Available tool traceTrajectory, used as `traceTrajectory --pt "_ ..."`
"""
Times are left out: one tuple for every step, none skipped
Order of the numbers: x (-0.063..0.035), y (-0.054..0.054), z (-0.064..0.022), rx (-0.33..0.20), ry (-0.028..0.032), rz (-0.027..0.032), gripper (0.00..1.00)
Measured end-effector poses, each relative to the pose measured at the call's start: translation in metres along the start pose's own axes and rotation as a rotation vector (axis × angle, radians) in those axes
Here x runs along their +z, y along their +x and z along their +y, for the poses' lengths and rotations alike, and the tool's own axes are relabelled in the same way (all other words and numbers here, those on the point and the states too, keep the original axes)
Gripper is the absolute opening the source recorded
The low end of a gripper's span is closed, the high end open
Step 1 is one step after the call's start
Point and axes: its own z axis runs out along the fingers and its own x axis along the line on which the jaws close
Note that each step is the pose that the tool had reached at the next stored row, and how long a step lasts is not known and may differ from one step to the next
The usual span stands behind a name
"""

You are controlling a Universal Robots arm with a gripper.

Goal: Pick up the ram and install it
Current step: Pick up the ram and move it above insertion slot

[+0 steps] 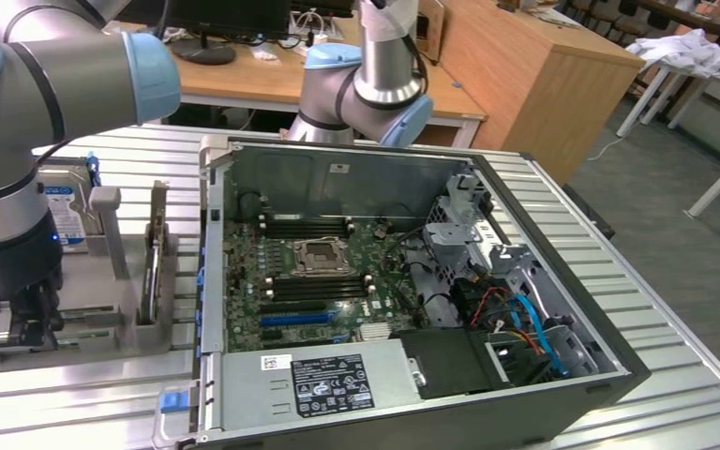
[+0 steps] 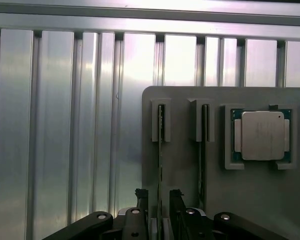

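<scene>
- Grey holder [image 2: 182, 170] sits on a ribbed metal table [image 2: 55, 150]. It carries two thin sticks on edge in its slots and a processor [image 2: 262, 135] in a pocket beside them.
- The ram [image 2: 160, 142] lined up with the tool is the stick farther from the processor. It is seated in its slot and not lifted. The second stick [image 2: 204, 145] is also in its slot.
- The gripper [image 2: 158, 199] has its jaws partly open, one on each side of that ram's line, and holds nothing. I cannot tell whether either jaw touches the stick, or how far down around it they reach.
- In the exterior view the gripper [image 1: 29, 323] is low over the holder at the exterior view's left, well apart from the open case [image 1: 610, 375].
- On the motherboard [image 1: 335, 300] the memory slots [image 1: 316, 228] beside the socket look bare. No stick shows installed.
- Progress looks early. The tool is placed for the pick, but no grasp has been made.
- Pick not done. Install not done.
</scene>
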Motion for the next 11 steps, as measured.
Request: traceTrajectory --pt "0.0001 0.0000 -0.0006 0.000 0.0000 -0.0002 0.31" --pt "0.0001 0.0000 -0.0012 0.000 -0.0001 -0.0004 0.31" --pt "0.0002 0.0001 -0.0018 0.000 0.0000 -0.0007 0.31" --pt "0.0003 0.0001 -0.0024 0.000 -0.0001 -0.0009 0.31" --pt "0.0004 0.0001 -0.0032 0.000 -0.0001 -0.0011 0.31" --pt "0.0005 0.0001 -0.0040 0.000 -0.0001 -0.0014 0.31" --pt "0.0006 0.0001 -0.0047 0.000 0.0000 -0.0017 0.31" --pt "0.0006 0.0001 -0.0055 0.000 -0.0001 -0.0020 0.31" --pt "0.0008 0.0001 -0.0062 0.000 0.0000 -0.0022 0.31" --pt "0.0009 0.0002 -0.0068 0.000 0.0001 -0.0024 0.31" --pt "0.0010 0.0002 -0.0074 0.000 0.0001 -0.0025 0.31"
